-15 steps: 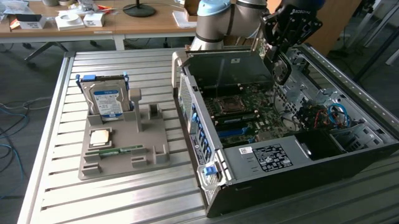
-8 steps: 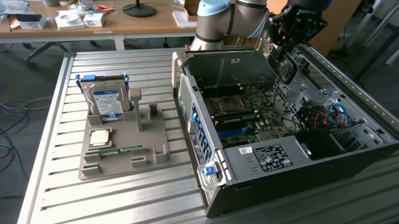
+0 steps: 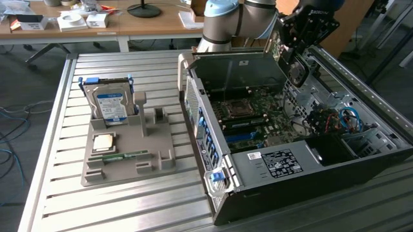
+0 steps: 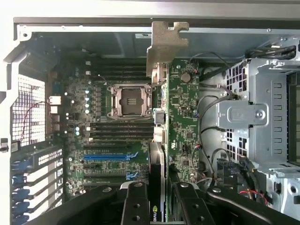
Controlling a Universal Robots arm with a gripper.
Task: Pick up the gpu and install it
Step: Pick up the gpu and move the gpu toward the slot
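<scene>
The gpu (image 4: 182, 122) is clamped edge-on between the gripper's (image 4: 161, 190) fingers (image 4: 136, 204) and held over the motherboard (image 4: 108, 140) of the open computer case (image 3: 361, 159), with its silver bracket (image 4: 166, 42) pointing away from the wrist.

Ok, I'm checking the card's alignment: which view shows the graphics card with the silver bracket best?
The wrist view: the graphics card with the silver end bracket shows lengthwise and close, gripped in the hand, facing the green motherboard. The exterior view shows it partly hidden by the hand, above the open black computer case.

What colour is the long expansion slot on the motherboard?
Blue slot; clearest in the wrist view.
</scene>
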